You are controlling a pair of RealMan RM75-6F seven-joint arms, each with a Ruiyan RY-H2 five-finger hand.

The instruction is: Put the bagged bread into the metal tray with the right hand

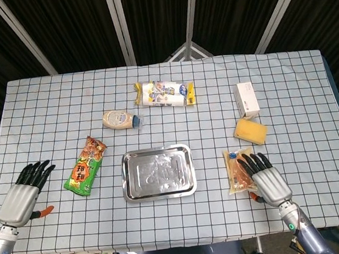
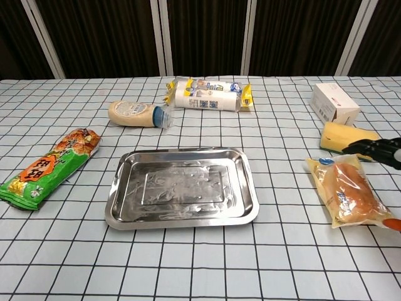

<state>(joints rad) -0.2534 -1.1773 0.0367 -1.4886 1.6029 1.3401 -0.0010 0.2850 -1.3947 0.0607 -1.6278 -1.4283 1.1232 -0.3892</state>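
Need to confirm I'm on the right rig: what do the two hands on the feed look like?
Both match: the left hand and right hand have silver-grey metallic backs, black segmented fingers and an orange-red tip at the thumb. Each sits on a grey wrist; the right wrist carries a small green light. No sleeves show, but loose cables do at both wrists.

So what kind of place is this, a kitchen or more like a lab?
Probably a robot test setup, not a kitchen: groceries sit spaced apart around a metal tray on a checked tablecloth, dark curtains hang behind, and a robot hand reaches toward the bagged bread.
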